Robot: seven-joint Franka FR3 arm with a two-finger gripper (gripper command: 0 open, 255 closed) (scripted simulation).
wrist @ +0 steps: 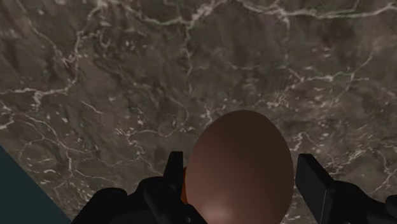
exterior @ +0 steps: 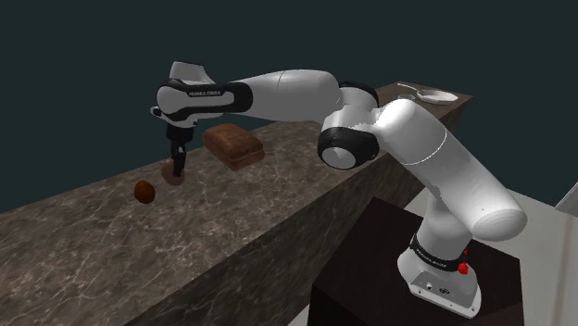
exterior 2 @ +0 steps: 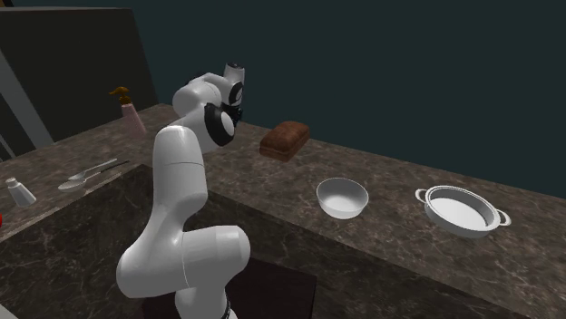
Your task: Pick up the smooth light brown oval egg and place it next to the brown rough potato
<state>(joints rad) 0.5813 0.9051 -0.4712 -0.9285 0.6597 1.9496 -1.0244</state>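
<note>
The egg (wrist: 240, 170) sits between the two black fingers of the gripper (exterior: 177, 160), its smooth brown shell close under the hand. Its long axis runs crosswise to the line between the fingers, so they clasp it across its narrower middle. One finger presses its side and the other stands right at its opposite edge, so I judge the gripper closed on the egg rather than merely around it. In the shoulder view the egg hangs at the fingertips just above the dark marbled counter (exterior: 83, 243), apparently lifted clear of it, though the gap is hard to read.

What the next move turns on is the potato (exterior: 144, 192) — a darker, reddish-brown lump resting on the counter near the egg, toward the shoulder view's lower left and apart from it. The carry looks short: across and down in that direction, setting the egg beside the potato without knocking it. A brown loaf (exterior: 233, 145) lies on the other side of the gripper, away from that path.
</note>
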